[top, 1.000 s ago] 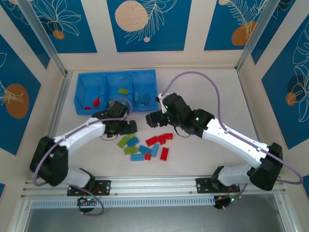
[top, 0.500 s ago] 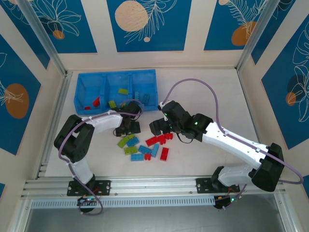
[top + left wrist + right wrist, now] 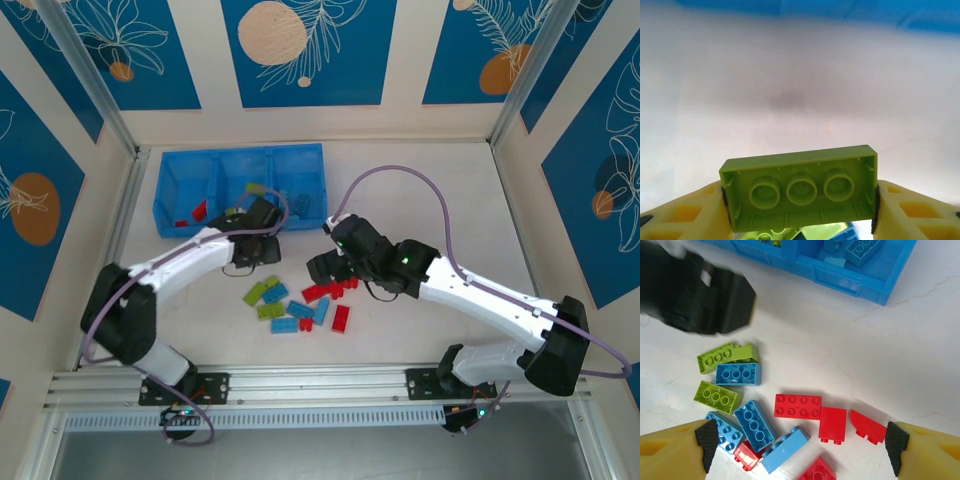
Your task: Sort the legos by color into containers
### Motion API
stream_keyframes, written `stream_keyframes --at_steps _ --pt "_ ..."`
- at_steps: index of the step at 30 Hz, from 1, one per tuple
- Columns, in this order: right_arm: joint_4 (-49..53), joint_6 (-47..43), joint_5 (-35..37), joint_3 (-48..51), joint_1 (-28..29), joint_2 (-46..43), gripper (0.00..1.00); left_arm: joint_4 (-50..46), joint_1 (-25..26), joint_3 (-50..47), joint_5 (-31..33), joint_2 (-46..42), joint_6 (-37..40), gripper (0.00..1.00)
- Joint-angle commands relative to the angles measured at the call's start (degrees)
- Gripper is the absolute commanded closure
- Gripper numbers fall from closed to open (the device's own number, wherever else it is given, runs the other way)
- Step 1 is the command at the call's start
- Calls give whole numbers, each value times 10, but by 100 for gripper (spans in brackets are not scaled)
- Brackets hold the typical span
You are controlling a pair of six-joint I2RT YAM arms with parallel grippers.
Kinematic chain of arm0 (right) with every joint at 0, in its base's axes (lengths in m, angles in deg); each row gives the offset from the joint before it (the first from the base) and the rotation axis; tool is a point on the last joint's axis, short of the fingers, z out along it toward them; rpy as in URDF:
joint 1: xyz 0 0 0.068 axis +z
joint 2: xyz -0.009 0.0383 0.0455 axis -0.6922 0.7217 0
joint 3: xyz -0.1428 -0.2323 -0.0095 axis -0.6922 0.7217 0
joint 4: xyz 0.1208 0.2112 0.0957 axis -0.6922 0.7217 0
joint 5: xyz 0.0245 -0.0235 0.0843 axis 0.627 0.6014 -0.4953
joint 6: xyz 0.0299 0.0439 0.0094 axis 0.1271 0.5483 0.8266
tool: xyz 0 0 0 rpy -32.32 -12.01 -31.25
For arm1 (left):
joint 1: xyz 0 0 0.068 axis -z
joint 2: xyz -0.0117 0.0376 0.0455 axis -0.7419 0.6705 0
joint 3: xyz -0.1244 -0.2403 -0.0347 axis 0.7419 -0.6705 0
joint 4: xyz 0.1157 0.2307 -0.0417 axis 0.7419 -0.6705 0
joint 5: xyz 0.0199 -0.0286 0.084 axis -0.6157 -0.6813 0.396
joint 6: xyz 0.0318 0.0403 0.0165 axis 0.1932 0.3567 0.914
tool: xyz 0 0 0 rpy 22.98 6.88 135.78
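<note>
The left gripper (image 3: 800, 202) has drawn nearer the long blue plastic tray (image 3: 172, 190) just ahead of it, jaws clamped on a lime green studded plastic brick (image 3: 800, 185). The right gripper (image 3: 801, 440) hangs wide open, with loose red, blue and green bricks (image 3: 797, 406) directly below it.

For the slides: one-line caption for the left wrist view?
Left gripper clamps a lime green brick, hollow underside to camera; table and blue tray beyond.
</note>
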Motion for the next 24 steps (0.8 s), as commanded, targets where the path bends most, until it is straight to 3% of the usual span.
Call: stream_keyframes --at_steps 1,5,11,16,20,24 --pt "10 11 17 -14 6 -13 11 -10 -16 49 98 -21 41 47" --pt "8 12 21 -15 11 -17 11 38 -62 121 167 39 88 45" --pt "31 18 32 -24 22 -21 11 44 -138 283 74 183 106 39" --pt "40 24 39 -22 27 -28 11 -4 -155 398 60 255 120 17" --pt "40 20 41 -20 29 -24 11 -24 -155 409 41 222 116 14" --pt "35 -2 15 -24 30 2 11 -32 -142 338 -2 115 102 13"
